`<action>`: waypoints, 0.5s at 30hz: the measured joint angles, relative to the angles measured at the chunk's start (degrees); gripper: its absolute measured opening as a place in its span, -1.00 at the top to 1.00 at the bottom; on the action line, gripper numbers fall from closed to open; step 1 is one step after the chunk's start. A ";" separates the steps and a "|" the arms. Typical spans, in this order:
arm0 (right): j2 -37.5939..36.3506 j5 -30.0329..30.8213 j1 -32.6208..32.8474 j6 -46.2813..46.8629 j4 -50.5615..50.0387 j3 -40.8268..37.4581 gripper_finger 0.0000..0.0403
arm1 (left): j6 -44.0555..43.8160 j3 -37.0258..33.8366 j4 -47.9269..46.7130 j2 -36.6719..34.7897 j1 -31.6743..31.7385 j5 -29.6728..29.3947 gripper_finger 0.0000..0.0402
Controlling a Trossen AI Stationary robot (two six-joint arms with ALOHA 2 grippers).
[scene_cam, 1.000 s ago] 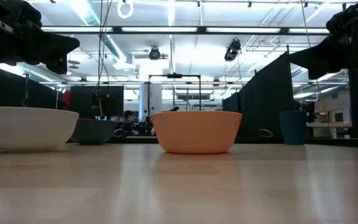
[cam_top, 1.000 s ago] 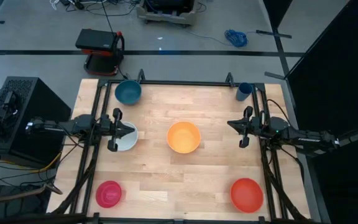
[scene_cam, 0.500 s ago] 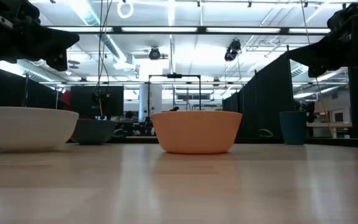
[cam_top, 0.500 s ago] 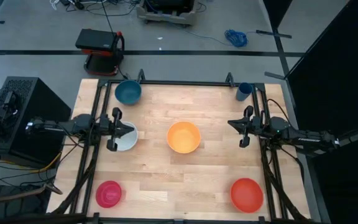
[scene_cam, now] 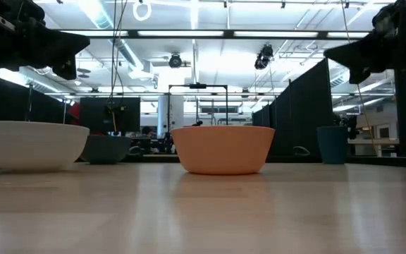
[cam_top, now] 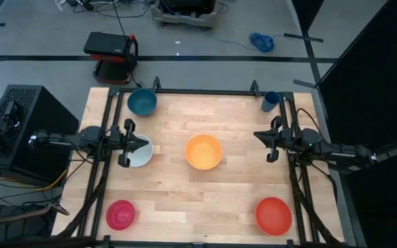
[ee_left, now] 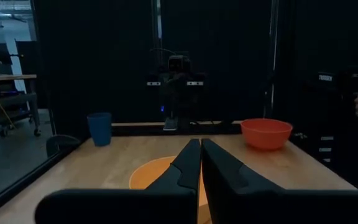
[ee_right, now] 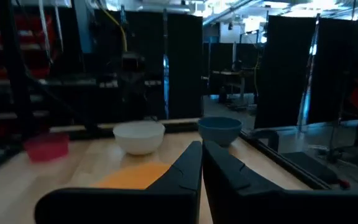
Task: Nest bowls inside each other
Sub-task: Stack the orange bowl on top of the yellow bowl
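Five bowls rest upright on their bases on the wooden table: teal at the far left, white at mid left, orange in the centre, magenta at the near left, red at the near right. My left gripper hangs shut above the white bowl's left part, pointing level toward the centre. My right gripper hangs shut over the table's right side, pointing toward the orange bowl. Both are well above the tabletop in the low view and hold nothing.
A blue cup stands at the far right corner. Black frame rails run along the table's left and right edges. Bare wood lies between the bowls. A black case and cables are on the floor beyond the far edge.
My right gripper has tipped its fingers up a little, staying shut. The bowls have kept their places.
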 joint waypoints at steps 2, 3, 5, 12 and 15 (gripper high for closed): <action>0.02 -2.19 0.20 1.92 0.33 1.62 1.00 | -0.24 0.00 0.18 0.00 0.00 0.00 1.00; 0.31 -3.25 0.35 2.90 0.44 2.36 1.00 | -0.28 0.00 0.20 0.00 0.00 0.00 1.00; 1.04 -5.33 0.77 4.88 -0.64 3.49 1.00 | -0.31 0.00 0.17 0.00 0.00 0.00 0.99; 7.43 -3.94 3.69 9.02 -12.21 10.52 1.00 | -0.27 0.00 0.17 0.00 0.00 -1.09 0.99; 11.04 -1.03 5.20 11.35 -17.65 13.83 1.00 | -0.22 0.00 0.17 0.00 0.00 -2.08 0.99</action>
